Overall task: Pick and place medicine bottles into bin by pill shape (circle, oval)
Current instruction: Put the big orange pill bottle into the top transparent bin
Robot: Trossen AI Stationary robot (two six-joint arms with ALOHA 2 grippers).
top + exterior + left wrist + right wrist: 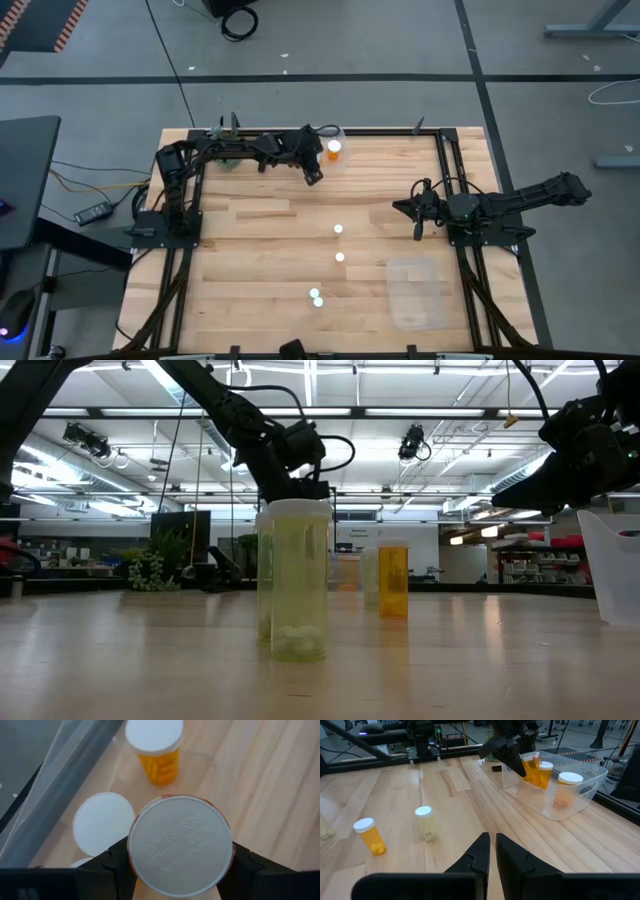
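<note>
My left gripper (pixel 313 172) is at the far edge, holding an orange medicine bottle with a white cap (pixel 180 845), at the near end of a clear bin (pixel 336 150). The right wrist view shows this bottle (pixel 532 767) at the bin's end. In the bin stand an orange bottle (pixel 155 750) and other white-capped bottles (pixel 102 822). Several bottles stand on their bases mid-table: one (pixel 338 230), another (pixel 340 258) and a near pair (pixel 316 297). My right gripper (pixel 416 215) hangs shut and empty at the right. My left gripper pinches the orange bottle between its two fingers (pixel 117 865), on two opposite sides at the cap's rim (pixel 135 855). The fingers slant down from above. The bottle hangs below them, tilted (pixel 534 775); I cannot tell whether its base touches the bin.
A second clear bin (pixel 415 290) stands at the near right and also shows at the edge of the low view (pixel 615 560). In the low view two pale bottles (pixel 295 580) stand close to the camera and an orange one (pixel 393 580) farther back. Black frame rails run along the table's far and side edges.
</note>
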